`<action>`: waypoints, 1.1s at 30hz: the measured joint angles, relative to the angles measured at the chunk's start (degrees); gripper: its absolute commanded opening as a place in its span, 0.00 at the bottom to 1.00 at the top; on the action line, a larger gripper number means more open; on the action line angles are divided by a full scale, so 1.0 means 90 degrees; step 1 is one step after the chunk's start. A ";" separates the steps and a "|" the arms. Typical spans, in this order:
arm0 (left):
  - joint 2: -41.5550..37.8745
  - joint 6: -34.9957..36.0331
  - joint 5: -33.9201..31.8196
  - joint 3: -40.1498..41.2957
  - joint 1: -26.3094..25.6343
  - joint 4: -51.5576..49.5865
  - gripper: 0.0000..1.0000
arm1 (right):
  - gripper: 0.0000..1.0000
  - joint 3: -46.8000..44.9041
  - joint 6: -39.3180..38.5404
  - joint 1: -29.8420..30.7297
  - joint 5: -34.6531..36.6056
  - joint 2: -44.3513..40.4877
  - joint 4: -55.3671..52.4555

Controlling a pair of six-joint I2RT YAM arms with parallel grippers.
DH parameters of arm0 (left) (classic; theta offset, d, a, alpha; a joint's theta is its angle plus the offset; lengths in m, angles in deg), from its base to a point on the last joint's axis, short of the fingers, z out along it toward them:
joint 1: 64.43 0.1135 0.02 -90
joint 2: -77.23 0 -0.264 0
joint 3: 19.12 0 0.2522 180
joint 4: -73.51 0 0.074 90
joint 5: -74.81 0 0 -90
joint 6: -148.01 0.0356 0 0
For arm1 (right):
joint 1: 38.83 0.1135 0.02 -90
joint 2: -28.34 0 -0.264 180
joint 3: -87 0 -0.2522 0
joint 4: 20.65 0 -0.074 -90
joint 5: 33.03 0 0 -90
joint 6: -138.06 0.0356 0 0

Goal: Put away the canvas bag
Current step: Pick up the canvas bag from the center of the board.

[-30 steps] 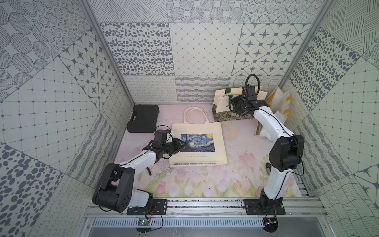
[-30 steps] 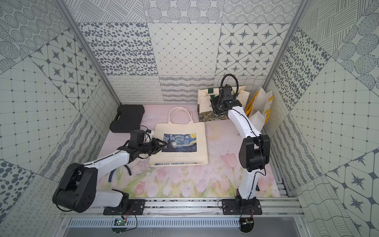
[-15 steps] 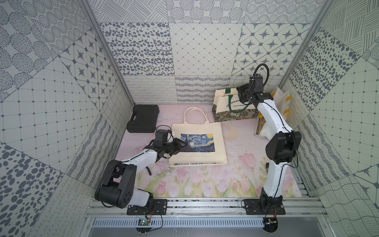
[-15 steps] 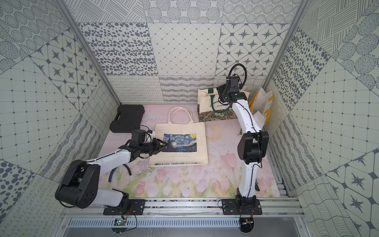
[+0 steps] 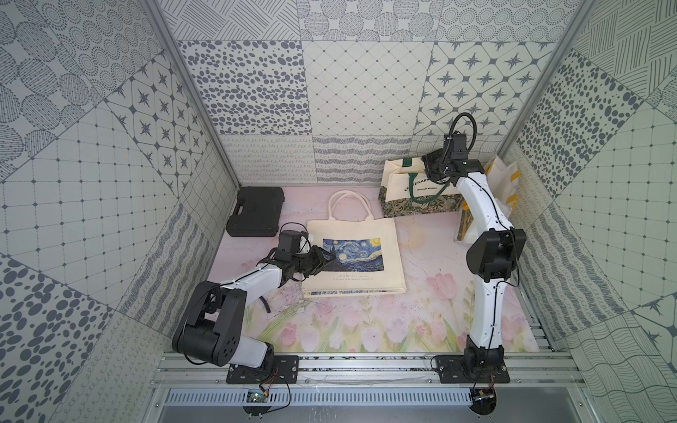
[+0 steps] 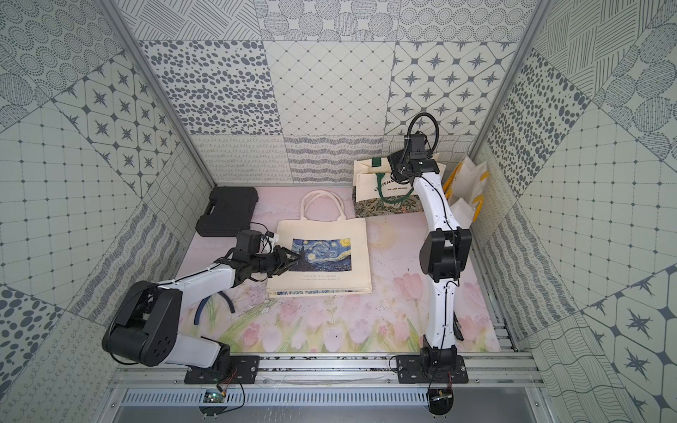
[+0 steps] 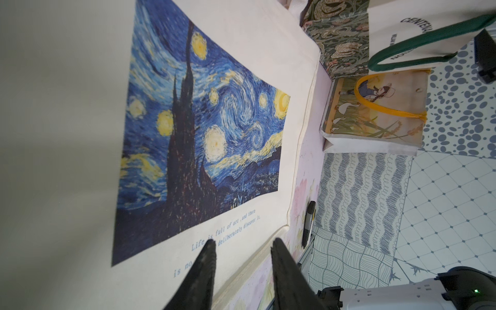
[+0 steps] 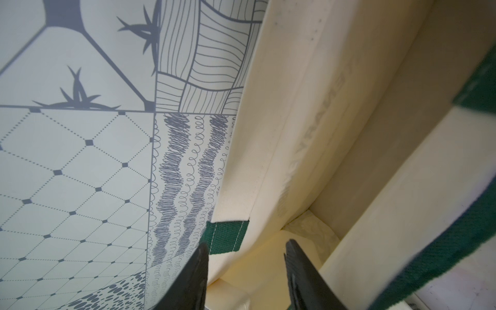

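In both top views one canvas bag (image 5: 357, 282) (image 6: 322, 282) lies flat mid counter (image 5: 421, 293), one black case (image 5: 256, 210) far left, one green-handled tote (image 5: 401, 183) back right. Left wrist: two left fingers (image 7: 208, 263), narrowly apart, over the canvas bag's left side. Right wrist: two right fingers (image 8: 198, 271), apart at the tote's rim

twin overhead views — two close wrist views

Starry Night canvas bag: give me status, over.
Left gripper open, low over the cream Starry Night canvas bag, which lies flat. Right gripper open astride the rim of the standing cream tote with green handles. Nothing lies between the two bags.
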 measured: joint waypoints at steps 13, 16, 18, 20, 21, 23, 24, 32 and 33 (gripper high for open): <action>0.0015 0.0002 0.0090 -0.0002 0.0000 0.0000 0.37 | 0.47 -0.1545 0.0204 0.0129 -0.0420 -0.1200 0.0413; 0.0039 0.0002 0.0095 -0.0005 0.0000 0.0000 0.37 | 0.47 -0.1637 0.0272 0.0168 -0.0410 -0.1406 0.0437; 0.0046 0.0002 0.0095 -0.0007 0.0000 0.0000 0.37 | 0.47 -0.1639 0.0311 0.0175 -0.0413 -0.1452 0.0478; 0.0046 0.0002 0.0095 -0.0007 0.0000 0.0000 0.37 | 0.46 -0.1647 0.0364 0.0172 -0.0408 -0.1452 0.0500; 0.0046 0.0002 0.0095 -0.0007 0.0000 0.0000 0.37 | 0.46 -0.1656 0.0379 0.0172 -0.0406 -0.1450 0.0493; 0.0053 0.0002 0.0095 -0.0010 0.0000 0.0000 0.37 | 0.46 -0.1656 0.0418 0.0172 -0.0384 -0.1440 0.0432; 0.0058 0.0002 0.0095 -0.0012 0.0000 0.0000 0.37 | 0.46 -0.1625 0.0447 0.0170 -0.0355 -0.1433 0.0328; 0.0092 0.0002 0.0097 -0.0024 0.0000 0.0000 0.37 | 0.46 -0.1532 0.0631 0.0104 -0.0107 -0.1258 -0.0046; 0.0095 0.0002 0.0100 -0.0024 0.0000 0.0000 0.37 | 0.46 -0.1481 0.0670 0.0092 -0.0102 -0.1197 -0.0078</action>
